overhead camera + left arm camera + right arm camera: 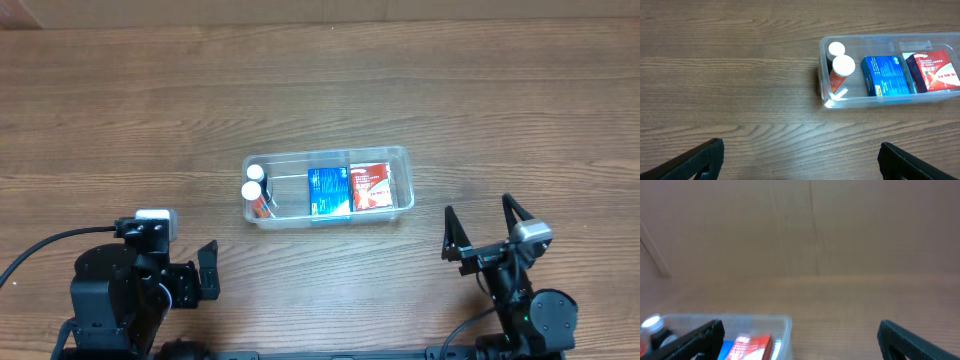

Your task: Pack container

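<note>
The clear plastic container (405, 160) stands at the table's middle. It holds two white-capped bottles (253, 181) at its left end, a blue box (328, 191) in the middle and a red box (371, 185) at the right. The left wrist view shows the container (826, 102), the bottles (841, 69), the blue box (884, 75) and the red box (936, 72). My left gripper (208, 272) is open and empty, near and left of the container. My right gripper (481, 225) is open and empty, near and right of it. The right wrist view shows the container's corner (785, 324).
The wooden table (120, 120) stretches around the container. A cable (45, 245) runs from the left arm's wrist toward the left edge. A plain brown wall (800, 230) fills the back of the right wrist view.
</note>
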